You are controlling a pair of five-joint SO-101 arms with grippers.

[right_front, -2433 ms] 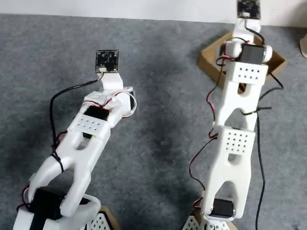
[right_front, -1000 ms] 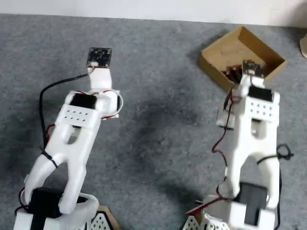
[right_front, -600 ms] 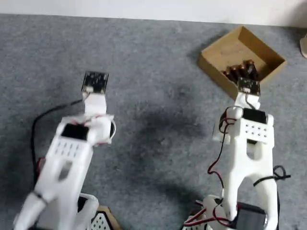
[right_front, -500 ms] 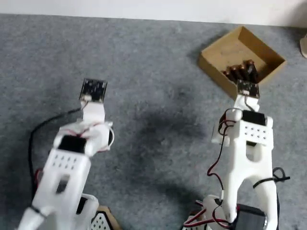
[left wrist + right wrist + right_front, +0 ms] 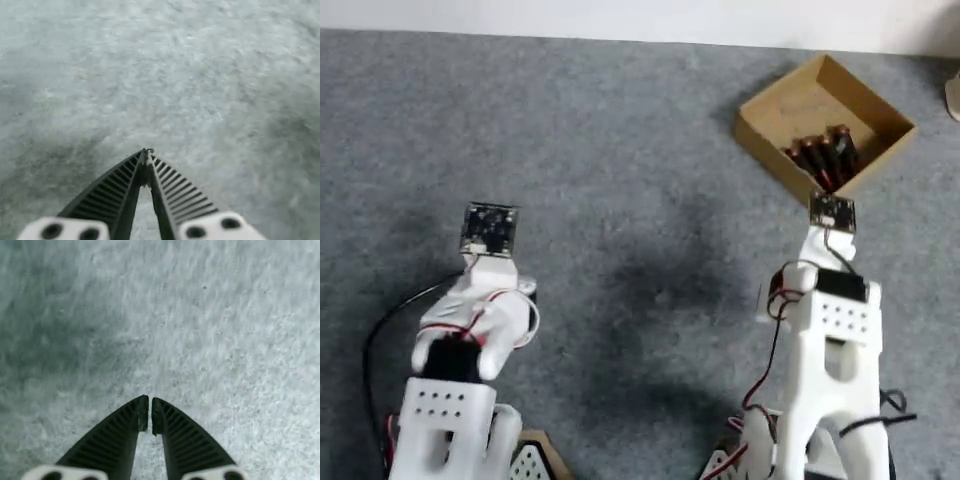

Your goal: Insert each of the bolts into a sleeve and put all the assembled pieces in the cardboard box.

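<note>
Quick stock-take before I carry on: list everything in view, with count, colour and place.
table: one, grey textured surface, under everything
cardboard box: one, tan, far right of the table
assembled pieces: about four, dark brown, bunched inside the cardboard box
tan object: one, cut off at the high view's right edge
arms: two, white, side by side at the near edge
left tool: one, black, shut, empty, over bare table
right tool: one, black, shut, empty, over bare table

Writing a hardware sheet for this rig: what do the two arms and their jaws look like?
The arm nearer the cardboard box and the other arm match: white shells with panels of small holes, black motors, red and black cables, a dark square camera board at the wrist. Their jaws are black, ribbed, tapering to points.
</note>
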